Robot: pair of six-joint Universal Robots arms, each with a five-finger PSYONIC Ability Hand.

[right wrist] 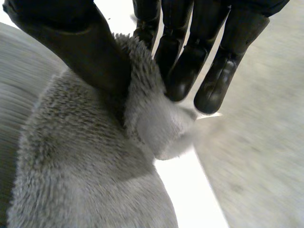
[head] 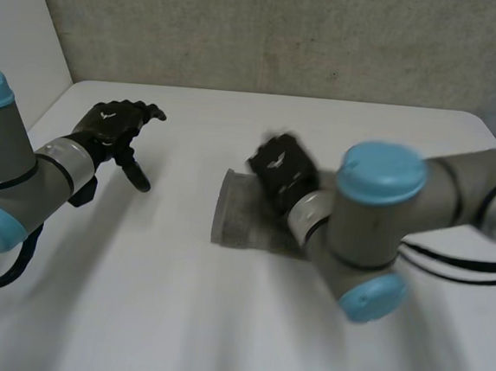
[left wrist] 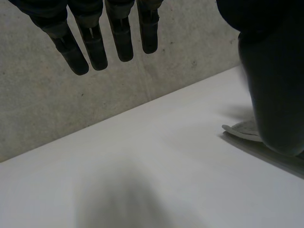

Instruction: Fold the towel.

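Observation:
A grey fluffy towel (head: 235, 210) lies bunched near the middle of the white table (head: 175, 318), partly hidden under my right arm. My right hand (head: 277, 166) sits at the towel's far edge. In the right wrist view its thumb (right wrist: 90, 52) and fingers (right wrist: 187, 71) pinch a raised fold of the towel (right wrist: 95, 180) between them. My left hand (head: 114, 123) hovers over bare table at the far left, well apart from the towel, with straight spread fingers (left wrist: 95, 47). A corner of the towel (left wrist: 241, 129) shows beside its thumb (left wrist: 273, 95).
A grey concrete wall (head: 287, 33) runs behind the table's far edge. My right forearm (head: 375, 223) crosses over the towel's right part. Bare table lies between the two hands and along the near side.

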